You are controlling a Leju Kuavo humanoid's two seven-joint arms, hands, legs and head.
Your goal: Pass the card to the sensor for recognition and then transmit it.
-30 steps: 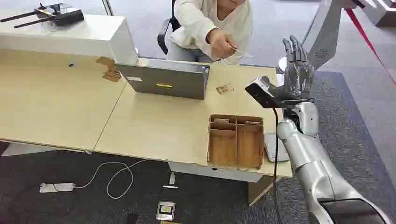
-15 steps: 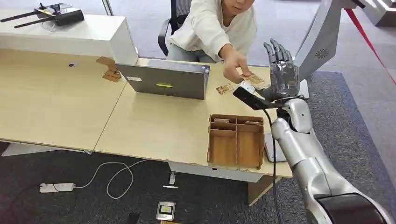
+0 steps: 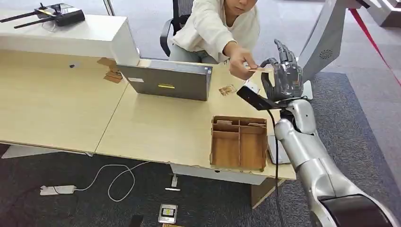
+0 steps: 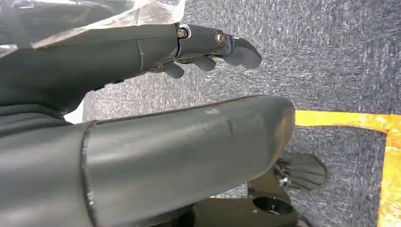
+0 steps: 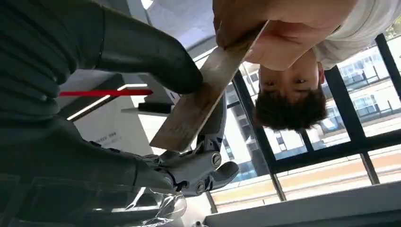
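Wooden card [image 5: 198,101] pinched between right hand [image 3: 282,75] and person's hand [image 3: 241,64].

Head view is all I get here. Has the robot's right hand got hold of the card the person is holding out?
Observer: The right wrist view shows the right hand with its thumb on one face of the card and fingers by its end. I cannot confirm a firm grip.
Operator: Has the person let go?
Observer: No, the person's hand grips the card's other end.
Operator: And the left hand?
Observer: The left hand hangs over grey carpet, holding nothing.
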